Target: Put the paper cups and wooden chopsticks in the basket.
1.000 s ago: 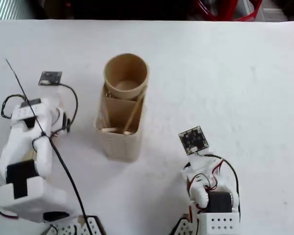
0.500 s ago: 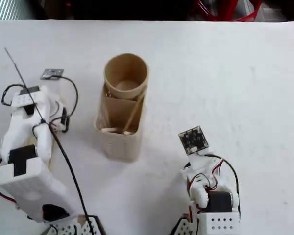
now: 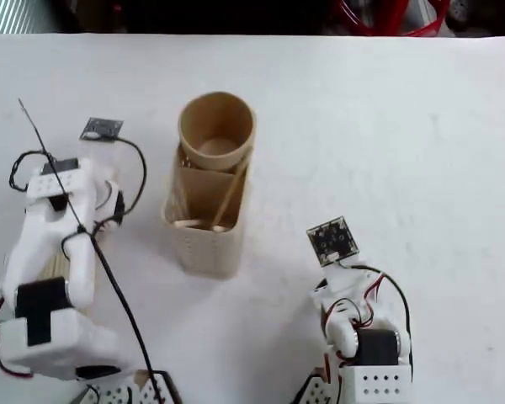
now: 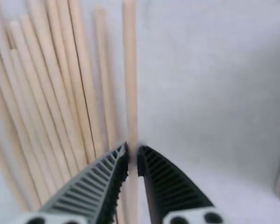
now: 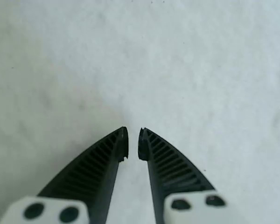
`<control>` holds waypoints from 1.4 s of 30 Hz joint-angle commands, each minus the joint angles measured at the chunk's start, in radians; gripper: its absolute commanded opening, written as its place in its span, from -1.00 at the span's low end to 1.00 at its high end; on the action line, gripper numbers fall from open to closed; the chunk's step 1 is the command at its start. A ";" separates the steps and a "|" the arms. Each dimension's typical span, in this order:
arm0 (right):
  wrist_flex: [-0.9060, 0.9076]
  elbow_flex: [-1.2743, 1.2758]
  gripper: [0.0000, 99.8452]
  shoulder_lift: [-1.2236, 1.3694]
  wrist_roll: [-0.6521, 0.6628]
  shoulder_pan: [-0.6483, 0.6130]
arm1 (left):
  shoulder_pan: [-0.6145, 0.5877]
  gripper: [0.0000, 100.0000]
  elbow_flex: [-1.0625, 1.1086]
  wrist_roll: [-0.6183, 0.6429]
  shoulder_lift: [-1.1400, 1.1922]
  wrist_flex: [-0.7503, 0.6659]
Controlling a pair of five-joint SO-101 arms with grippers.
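Robotics lab or hobby workbench: white tabletop (image 3: 438, 126), small desktop arm (image 3: 50, 252) trailing loose black cable (image 3: 109, 293), bare camera board (image 3: 334, 238).

Fixed high above, looking almost straight down over the white counter (image 3: 387, 126), far enough off to take in the basket (image 3: 204, 231) near the middle. Mounted on the left wrist, peering close along the left end effector (image 4: 132, 156) onto loose chopsticks (image 4: 60, 93) lying on the counter. Mounted on the right wrist, just as close, aimed past the right end effector (image 5: 133, 142) at the counter surface. Shared among all three: the same white counter top.
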 commanded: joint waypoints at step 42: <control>0.005 0.009 -0.89 -0.007 0.006 0.010 | 0.680 -0.95 -0.554 0.224 -0.894 0.043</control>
